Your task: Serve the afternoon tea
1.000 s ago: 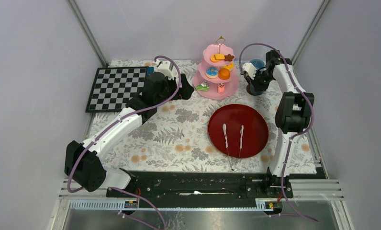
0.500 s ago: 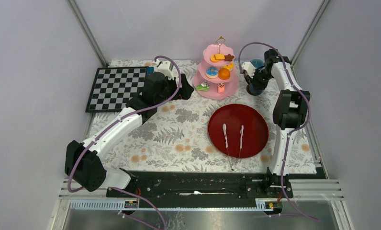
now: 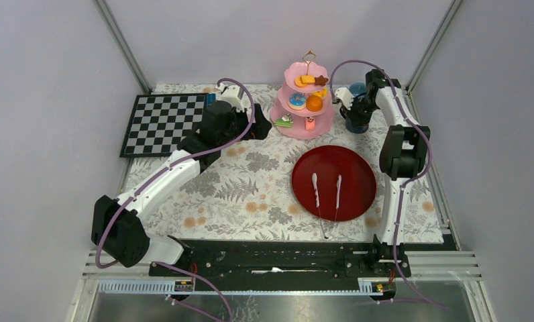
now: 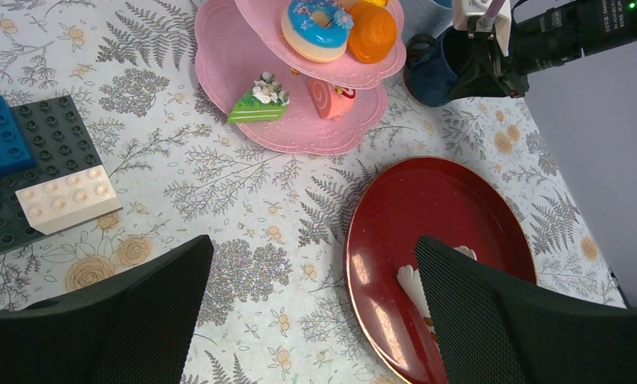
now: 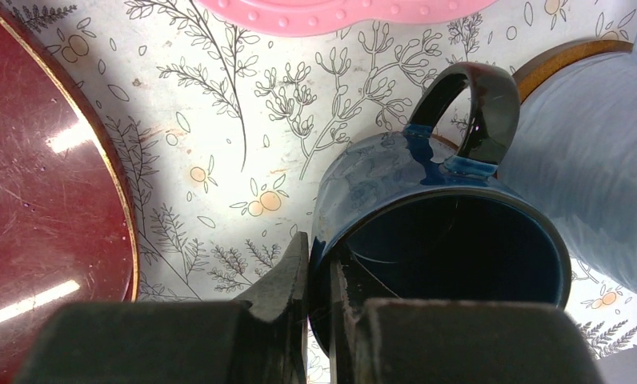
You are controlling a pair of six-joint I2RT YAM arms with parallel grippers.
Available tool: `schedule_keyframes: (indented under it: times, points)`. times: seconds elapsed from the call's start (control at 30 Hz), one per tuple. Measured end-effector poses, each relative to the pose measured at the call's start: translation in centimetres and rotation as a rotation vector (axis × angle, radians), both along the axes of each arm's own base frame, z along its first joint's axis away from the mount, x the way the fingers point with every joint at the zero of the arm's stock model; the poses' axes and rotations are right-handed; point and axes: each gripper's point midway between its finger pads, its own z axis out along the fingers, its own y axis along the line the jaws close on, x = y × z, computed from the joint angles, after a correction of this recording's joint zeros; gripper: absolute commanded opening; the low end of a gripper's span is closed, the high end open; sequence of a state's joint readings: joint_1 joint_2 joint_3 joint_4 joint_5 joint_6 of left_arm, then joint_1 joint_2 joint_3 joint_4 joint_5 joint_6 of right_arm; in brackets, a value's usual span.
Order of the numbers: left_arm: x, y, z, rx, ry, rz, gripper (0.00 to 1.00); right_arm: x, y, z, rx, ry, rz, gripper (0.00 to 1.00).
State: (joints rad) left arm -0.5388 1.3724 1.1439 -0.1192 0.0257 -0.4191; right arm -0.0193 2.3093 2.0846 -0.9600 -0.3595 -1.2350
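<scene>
The pink three-tier stand (image 3: 305,100) sits at the far middle of the floral bench (image 3: 251,181). Biscuits (image 3: 307,80) lie on its top tier, a blue-iced donut (image 4: 316,26) and an orange sweet (image 4: 372,33) on the middle one, and a green cake wedge (image 4: 256,105) beside a pink roll slice (image 4: 332,99) on the bottom plate. Just right of the stand, the right hand (image 5: 317,258) is pinching the wall of a dark blue cup (image 5: 395,180). One finger is outside the rim and the other inside the bowl. The cup's black handle points away from the hand, towards the stand's edge. Whether the cup rests on the bench or is raised off it cannot be told. A pale blue cup (image 5: 591,160) stands touching or nearly touching the dark one on the side towards the back wall, with a brown saucer (image 5: 562,54) showing beneath it. Left of the stand the left hand (image 4: 311,264) hovers above the bench with its fingers spread wide and nothing between them. It faces the stand's lower tier. In front of the stand lies the dark red tray (image 3: 358,178) with the white tongs (image 3: 326,191) across it. Some toy bricks (image 4: 63,200) lie to the stand's left, and a chequered board (image 3: 162,123) lies further left.
</scene>
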Motion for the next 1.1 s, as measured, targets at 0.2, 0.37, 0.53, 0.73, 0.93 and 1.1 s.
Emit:
schedule_keyframes:
  times: [0.2, 0.37, 0.53, 0.73, 0.93, 1.1]
  points:
    - [0.0, 0.0, 0.0, 0.0, 0.0, 0.0, 0.99, 0.1, 0.0, -0.1, -0.001, -0.001, -0.003, 0.04]
    - [0.0, 0.0, 0.0, 0.0, 0.0, 0.0, 0.99, 0.2, 0.0, 0.0, -0.001, -0.002, -0.008, 0.02]
    - [0.0, 0.0, 0.0, -0.001, 0.0, -0.001, 0.99, 0.6, 0.0, 0.5, 0.001, -0.015, -0.013, 0.0]
    - [0.0, 0.0, 0.0, -0.001, 0.0, -0.001, 0.99, 1.1, 0.0, 1.1, 0.002, -0.038, -0.017, 0.0]
    - [0.0, 0.0, 0.0, -0.001, 0.0, -0.001, 0.99, 1.1, -0.2, 1.0, -0.006, -0.036, -0.022, 0.03]
    - [0.0, -0.1, 0.0, -0.002, 0.001, -0.004, 0.99, 0.8, -0.5, 0.6, -0.015, -0.023, -0.034, 0.04]
